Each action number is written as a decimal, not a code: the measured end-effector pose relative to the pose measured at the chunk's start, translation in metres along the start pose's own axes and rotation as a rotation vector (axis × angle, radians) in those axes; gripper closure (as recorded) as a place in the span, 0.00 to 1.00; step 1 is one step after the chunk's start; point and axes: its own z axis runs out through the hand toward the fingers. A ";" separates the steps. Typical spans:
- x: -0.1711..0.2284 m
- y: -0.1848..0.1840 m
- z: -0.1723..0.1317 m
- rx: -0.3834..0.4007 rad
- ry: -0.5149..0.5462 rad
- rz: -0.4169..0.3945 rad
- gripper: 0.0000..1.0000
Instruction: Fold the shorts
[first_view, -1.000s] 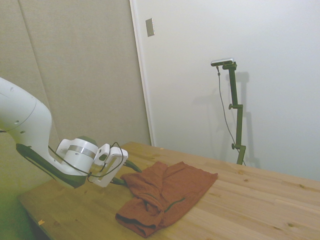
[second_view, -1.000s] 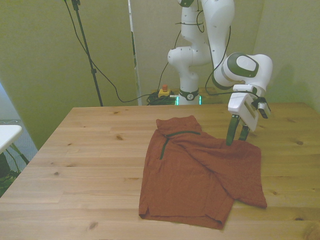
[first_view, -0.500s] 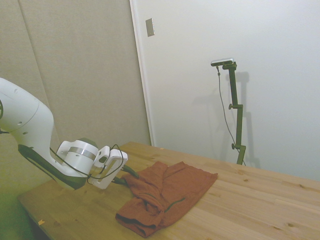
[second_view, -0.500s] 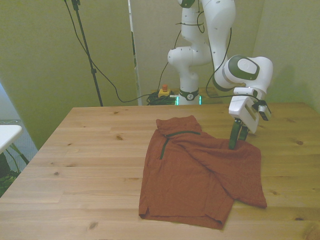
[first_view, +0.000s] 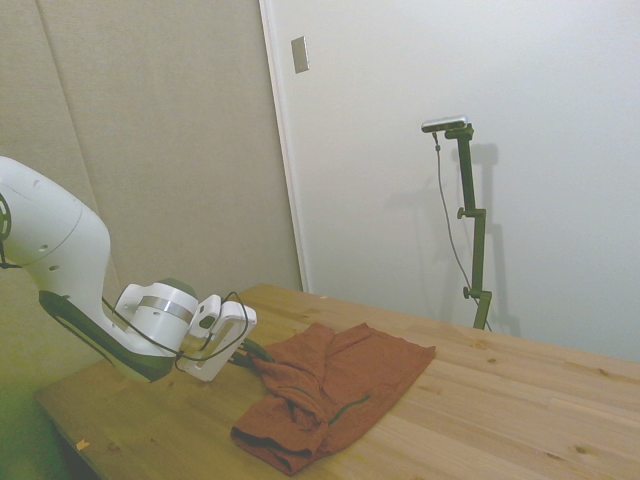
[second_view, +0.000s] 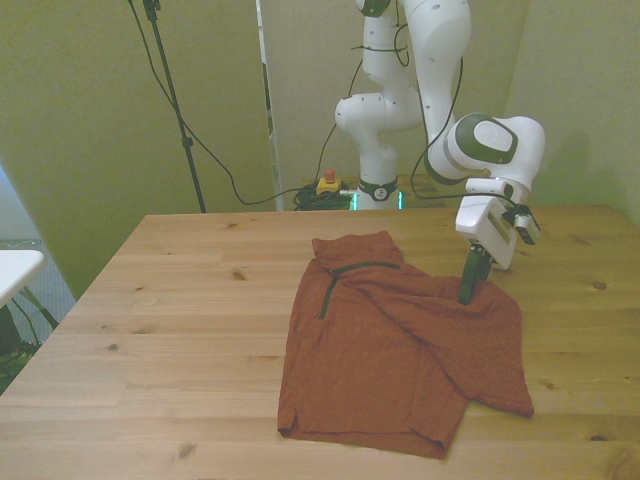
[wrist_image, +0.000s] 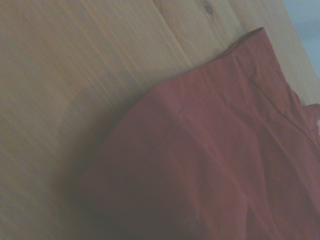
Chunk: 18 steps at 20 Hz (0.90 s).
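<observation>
The rust-red shorts (second_view: 400, 345) lie partly folded on the wooden table (second_view: 180, 300), with a dark zipper line near their far edge. In the side view the shorts (first_view: 335, 385) are bunched, one layer over another. My gripper (second_view: 468, 290) is down at the shorts' far corner on the front view's right, its dark fingers together and pinching the fabric edge. From the side, the gripper (first_view: 257, 353) meets the cloth at its far-left corner. The wrist view shows blurred shorts fabric (wrist_image: 215, 160) raised slightly over the wood.
A dark tripod stand (second_view: 172, 90) and cables are behind the table on the front view's left. A white surface edge (second_view: 15, 268) shows beside the table at the far left. Bare wood (second_view: 580, 290) surrounds the shorts.
The fingers, apart a second ago, have lowered onto the shorts' corner and shut on the fabric edge. The shorts have hardly shifted.
</observation>
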 end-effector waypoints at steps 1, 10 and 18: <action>0.005 0.001 -0.002 0.002 0.008 0.007 1.00; 0.091 0.083 -0.026 -0.039 0.091 0.157 1.00; 0.136 0.202 0.014 -0.091 0.052 0.313 1.00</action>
